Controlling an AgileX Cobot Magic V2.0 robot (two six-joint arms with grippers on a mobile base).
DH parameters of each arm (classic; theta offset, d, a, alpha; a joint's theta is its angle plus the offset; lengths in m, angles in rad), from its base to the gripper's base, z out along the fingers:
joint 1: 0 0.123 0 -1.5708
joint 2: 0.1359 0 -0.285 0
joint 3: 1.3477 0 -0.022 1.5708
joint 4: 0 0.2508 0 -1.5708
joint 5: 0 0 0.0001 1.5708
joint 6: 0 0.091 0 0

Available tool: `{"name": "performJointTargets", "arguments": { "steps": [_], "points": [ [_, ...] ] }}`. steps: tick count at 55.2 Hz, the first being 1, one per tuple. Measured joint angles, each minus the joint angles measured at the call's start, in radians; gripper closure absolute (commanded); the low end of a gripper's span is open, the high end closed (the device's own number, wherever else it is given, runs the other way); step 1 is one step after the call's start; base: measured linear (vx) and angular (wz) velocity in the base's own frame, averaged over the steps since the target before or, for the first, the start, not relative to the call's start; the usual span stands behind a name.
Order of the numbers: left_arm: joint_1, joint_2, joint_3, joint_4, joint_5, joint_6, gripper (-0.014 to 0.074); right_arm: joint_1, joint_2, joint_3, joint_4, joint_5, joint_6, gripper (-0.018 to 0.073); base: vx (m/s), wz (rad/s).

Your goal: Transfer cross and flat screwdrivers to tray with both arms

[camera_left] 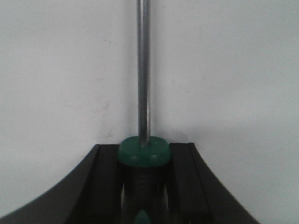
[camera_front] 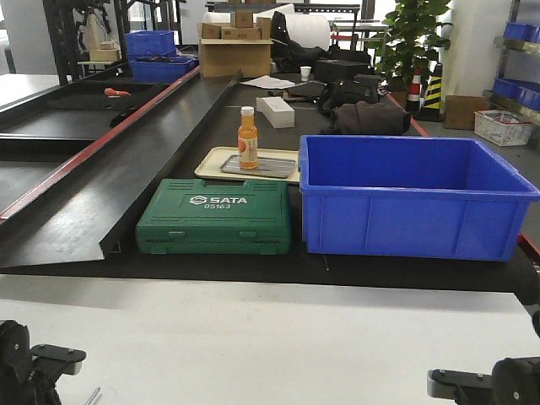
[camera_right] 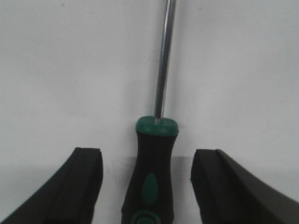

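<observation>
White table [camera_front: 253,337] carries a green-and-black screwdriver [camera_right: 152,172], its steel shaft flat on the surface. Beyond, a black bench [camera_front: 270,139] holds a green SATA case [camera_front: 215,218], with a blue bin [camera_front: 413,198] just right of the case and a beige tray [camera_front: 211,164] behind it.

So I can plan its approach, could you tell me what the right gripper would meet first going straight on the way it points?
Likely the screwdriver: its handle lies inside the open right gripper, shaft pointing ahead. Beyond, only white tabletop; depth unclear.
</observation>
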Motion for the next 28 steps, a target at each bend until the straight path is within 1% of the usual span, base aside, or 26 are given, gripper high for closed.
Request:
{"name": "performJointTargets", "arguments": {
  "steps": [9, 23, 28],
  "points": [
    [0.001, 0.000, 0.000, -0.002, 0.000, 0.000, 0.0602, 0.000, 0.055, -0.001, 0.000, -0.055, 0.004, 0.0068, 0.00, 0.00],
    [0.001, 0.000, 0.000, -0.010, 0.000, 0.001, 0.0602, 0.000, 0.098, -0.016, -0.008, -0.077, 0.005, 0.0069, 0.00, 0.00],
    [0.001, 0.000, 0.000, -0.014, 0.000, 0.001, 0.0602, 0.000, 0.101, -0.022, -0.010, -0.078, 0.005, 0.0087, 0.00, 0.00]
  ]
}}
